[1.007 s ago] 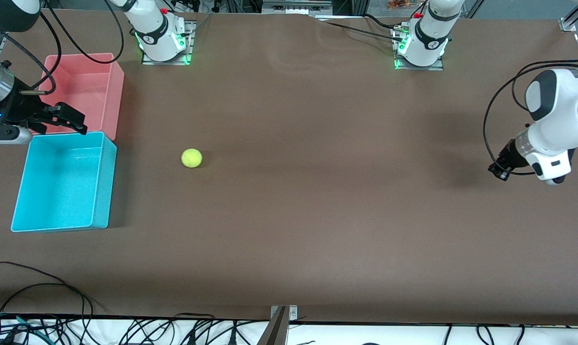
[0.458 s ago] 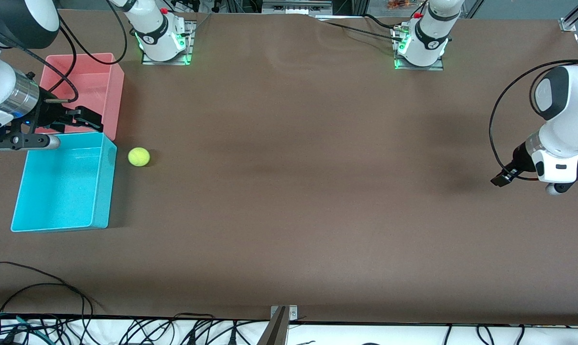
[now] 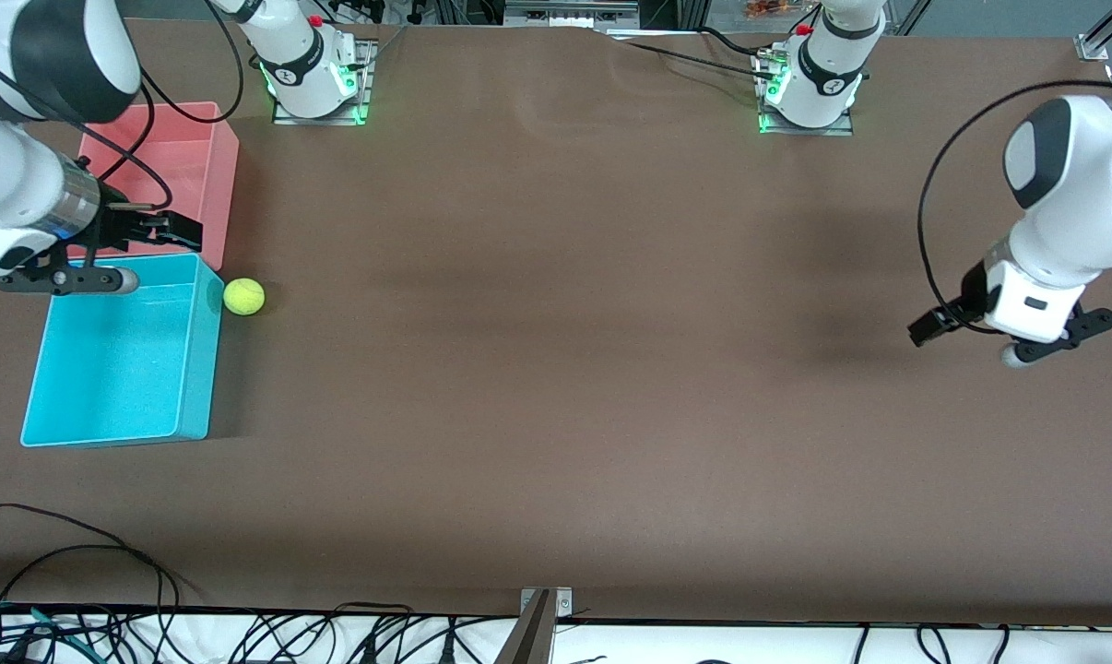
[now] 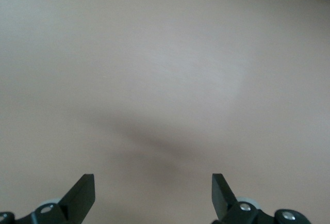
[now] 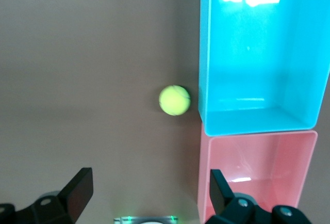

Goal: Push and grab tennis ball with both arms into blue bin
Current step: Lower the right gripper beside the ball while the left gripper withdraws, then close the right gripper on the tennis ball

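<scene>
1. A brown table [image 3: 556,369] held everything.
2. The ball [image 3: 243,297] lay just beside the blue bin [image 3: 196,350], outside it.
3. The right gripper [image 3: 155,231] hung wide open and empty over the bins' shared edge; grabbing looked next.
4. The left gripper [image 4: 153,195] waited, open and empty, over bare table.

The ball [image 3: 243,297] lies on the worktop [image 3: 565,369] just beside the bin [image 3: 123,355], outside its wall, at the right arm's end. A second tub [image 3: 187,175] sits touching the bin, farther from the front camera. The right gripper [image 3: 164,231] hangs over where the two tubs meet; the left gripper [image 3: 929,327] hangs over bare worktop at the left arm's end, well apart from the ball.
</scene>
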